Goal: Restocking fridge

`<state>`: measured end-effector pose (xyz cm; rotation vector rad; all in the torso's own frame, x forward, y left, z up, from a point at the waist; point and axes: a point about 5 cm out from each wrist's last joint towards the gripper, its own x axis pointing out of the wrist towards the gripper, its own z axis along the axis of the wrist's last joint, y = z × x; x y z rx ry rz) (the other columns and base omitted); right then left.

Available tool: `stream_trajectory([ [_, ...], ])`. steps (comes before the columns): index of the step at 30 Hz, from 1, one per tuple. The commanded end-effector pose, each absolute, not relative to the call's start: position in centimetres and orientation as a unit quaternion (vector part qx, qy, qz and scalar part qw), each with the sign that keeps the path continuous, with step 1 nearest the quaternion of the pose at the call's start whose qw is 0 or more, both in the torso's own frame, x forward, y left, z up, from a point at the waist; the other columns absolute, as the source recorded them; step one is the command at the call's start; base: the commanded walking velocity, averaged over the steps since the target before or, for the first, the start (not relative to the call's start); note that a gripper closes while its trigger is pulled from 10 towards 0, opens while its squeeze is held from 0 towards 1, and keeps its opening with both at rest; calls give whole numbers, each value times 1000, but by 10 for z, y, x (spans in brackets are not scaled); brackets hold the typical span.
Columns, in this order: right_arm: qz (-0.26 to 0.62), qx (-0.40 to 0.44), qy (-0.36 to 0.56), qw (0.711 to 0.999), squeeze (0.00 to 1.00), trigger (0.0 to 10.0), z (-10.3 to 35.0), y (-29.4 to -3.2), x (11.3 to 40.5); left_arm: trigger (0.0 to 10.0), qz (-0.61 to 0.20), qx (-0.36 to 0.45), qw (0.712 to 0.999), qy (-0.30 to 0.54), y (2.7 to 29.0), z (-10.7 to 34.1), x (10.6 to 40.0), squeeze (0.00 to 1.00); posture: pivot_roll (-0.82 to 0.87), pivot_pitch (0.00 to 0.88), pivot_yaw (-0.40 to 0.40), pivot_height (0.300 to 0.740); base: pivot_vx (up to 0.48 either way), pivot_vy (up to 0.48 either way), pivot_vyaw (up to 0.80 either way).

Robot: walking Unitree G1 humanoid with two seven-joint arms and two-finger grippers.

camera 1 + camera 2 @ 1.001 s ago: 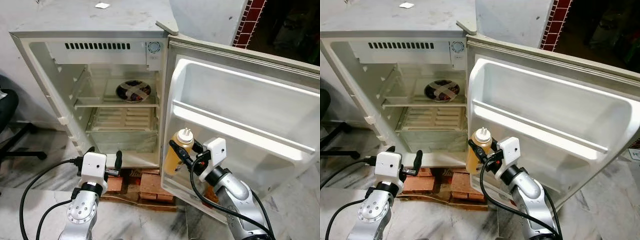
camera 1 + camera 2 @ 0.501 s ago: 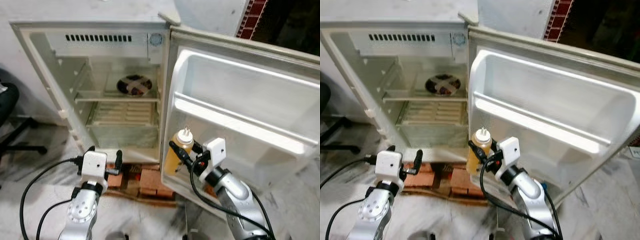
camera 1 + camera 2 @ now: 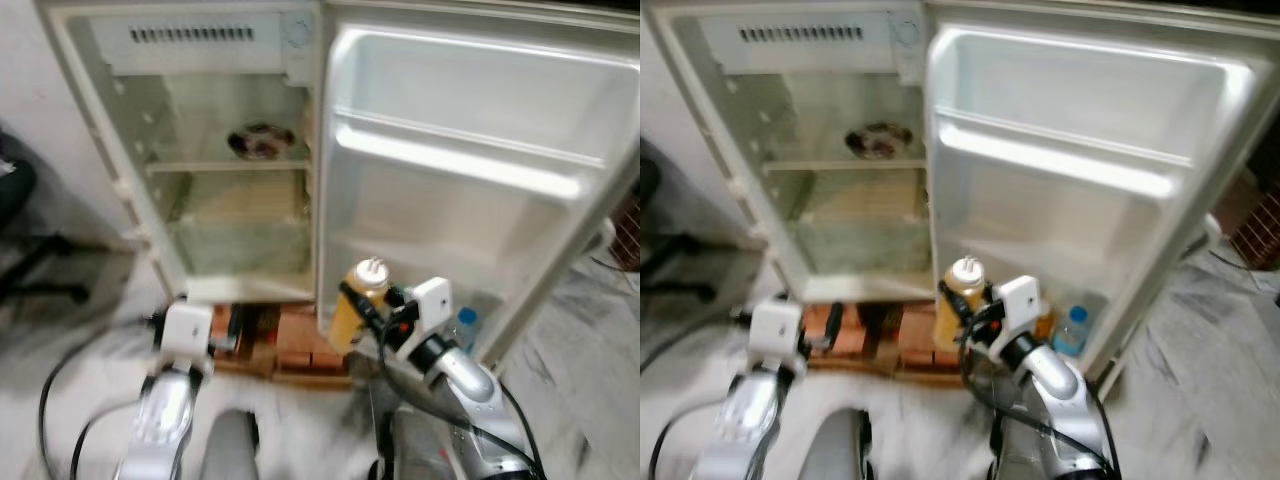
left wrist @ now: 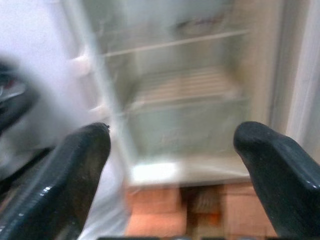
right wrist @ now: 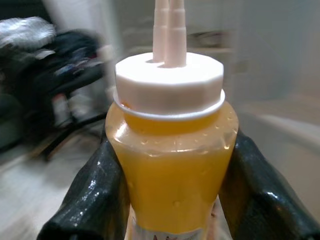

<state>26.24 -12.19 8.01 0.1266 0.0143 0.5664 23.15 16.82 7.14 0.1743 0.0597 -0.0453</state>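
The fridge point(image 3: 190, 150) stands wide open on a base of bricks point(image 3: 300, 350), and everything here is best placed against its swung-out door point(image 3: 470, 190). The right gripper point(image 3: 352, 305) holds a squeeze bottle point(image 3: 358, 295) of yellow-orange sauce upright, white nozzle cap on top, just in front of the door's lower edge — a sensible carry, since upright keeps the nozzle from dripping and the door's bottom bin looks like the nearest free slot. That bin already holds a small water bottle point(image 3: 465, 328) with a blue cap, set toward the door's outer end, so the side nearer the hinge seems the likelier spot.

In the right wrist view the two black fingers point(image 5: 95, 195) press against opposite sides of the bottle just below its shoulder; the grip is closed on it and looks firm, with the liquid-filled body bulging slightly between them.

The left gripper point(image 3: 205, 325) hovers low, to the hinge side of the door and in front of the cabinet's bottom sill. Its fingers point(image 4: 75, 170) are spread wide apart and empty — nothing lies between them but the view into the shelves. Inside, a bowl point(image 3: 260, 140) sits on the upper shelf.

The head views are blurred.
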Motion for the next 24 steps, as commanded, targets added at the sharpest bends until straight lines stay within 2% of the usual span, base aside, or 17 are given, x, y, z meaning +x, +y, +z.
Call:
stream_trajectory([
  [1,247,59,6,967,0,10000,79,-127,266,10000,-24,92,994,61,169,60,228,0,14,0,3,631,0,0,0],
  [14,243,40,-4,969,0,10000,80,-128,268,10000,-28,89,994,59,170,60,228,0,11,0,3,631,0,0,0],
  [24,272,36,-10,962,0,10000,80,-123,262,10000,-33,88,994,60,169,59,228,0,8,0,4,631,252,0,0],
])
